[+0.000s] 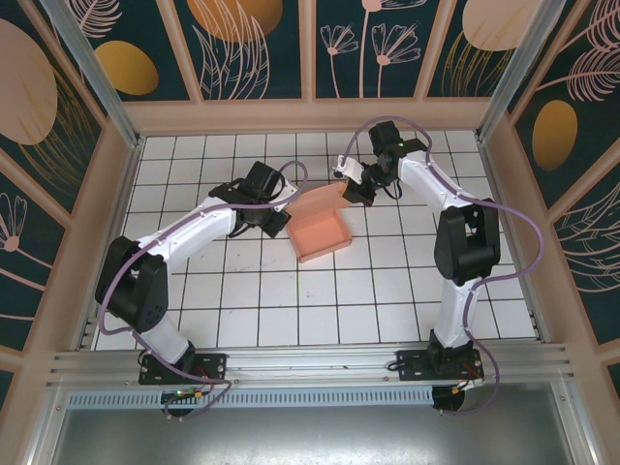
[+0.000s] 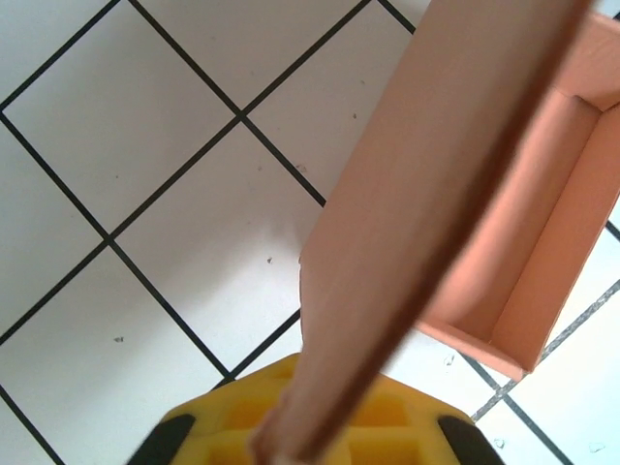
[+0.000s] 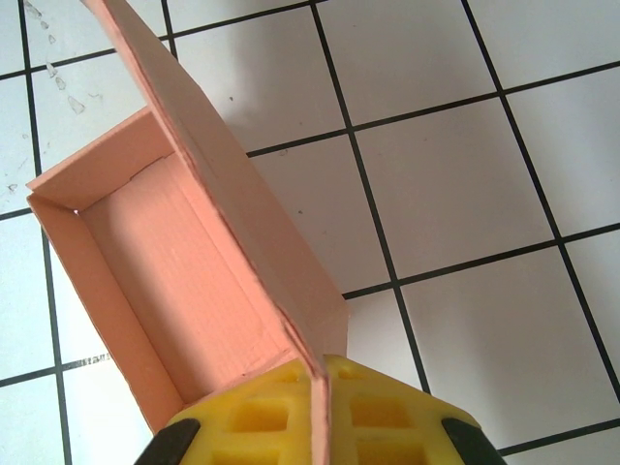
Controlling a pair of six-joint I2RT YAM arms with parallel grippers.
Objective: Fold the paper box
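A salmon-pink paper box [image 1: 325, 235] sits part-folded on the white tiled bench [image 1: 291, 320]. The left gripper [image 1: 282, 225] is clamped on its left side. The right gripper [image 1: 351, 192] is clamped on its far edge.

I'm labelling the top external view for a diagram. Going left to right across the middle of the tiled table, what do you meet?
left gripper → paper box → right gripper

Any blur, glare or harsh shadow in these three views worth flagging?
Left wrist: the paper box flap nearest the lens is blurred, the table behind it sharp. Right wrist: box and grid lines crisp, no glare. Top external: even light, only soft shadows.
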